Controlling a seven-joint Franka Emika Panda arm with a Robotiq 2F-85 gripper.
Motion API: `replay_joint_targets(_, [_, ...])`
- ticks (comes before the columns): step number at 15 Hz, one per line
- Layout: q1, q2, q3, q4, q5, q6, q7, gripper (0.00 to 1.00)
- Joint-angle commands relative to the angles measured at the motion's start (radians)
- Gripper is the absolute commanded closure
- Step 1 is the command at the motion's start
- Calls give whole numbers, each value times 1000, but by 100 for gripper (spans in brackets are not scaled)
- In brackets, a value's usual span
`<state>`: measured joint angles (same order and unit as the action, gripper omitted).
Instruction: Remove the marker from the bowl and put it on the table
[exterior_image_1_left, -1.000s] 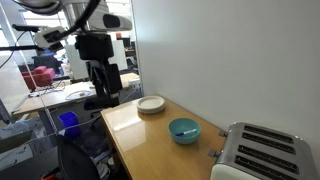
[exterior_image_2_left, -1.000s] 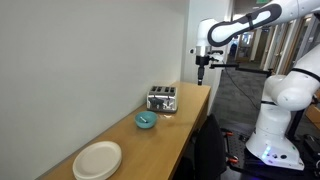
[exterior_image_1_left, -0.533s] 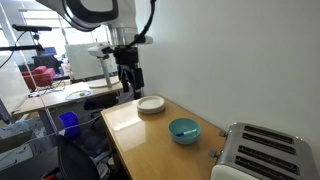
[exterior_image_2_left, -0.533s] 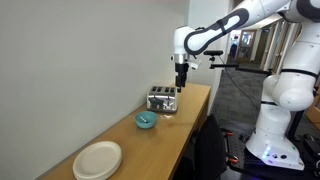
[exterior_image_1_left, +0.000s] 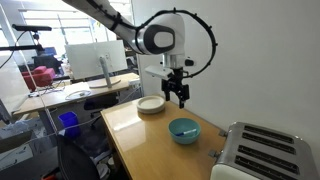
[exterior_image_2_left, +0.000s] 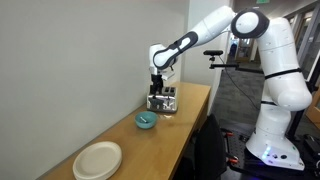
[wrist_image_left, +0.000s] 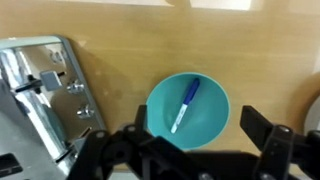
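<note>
gripper: jaws wide, empty, hovering over teal bowl on bench | blue marker: lying inside bowl | toaster: just beside bowl | white plate: apart from bowl

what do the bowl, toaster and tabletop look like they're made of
Bowl: teal, smooth and evenly coloured, probably plastic, though glazed ceramic is possible.
Toaster: polished metal, judging by the mirror-like reflections on its shell.
Tabletop: light wood or wood-look laminate, with faint grain and a soft sheen.
</note>
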<state>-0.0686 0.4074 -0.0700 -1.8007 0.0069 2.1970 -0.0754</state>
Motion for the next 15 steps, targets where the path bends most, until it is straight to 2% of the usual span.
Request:
replay_joint_targets(1, [-15,222,18,277,22,-48,20,0])
replay_joint_targets(4, [-10,388,13,487,8,-91,54,0])
replay_joint_targets(8, [-2,516,-6,651,12,-173,160,0])
replay_joint_targets(11, [-15,552,7,696,27,-233,188,0])
replay_joint_targets(15, [-21,568,21,684,38,-266,172,0])
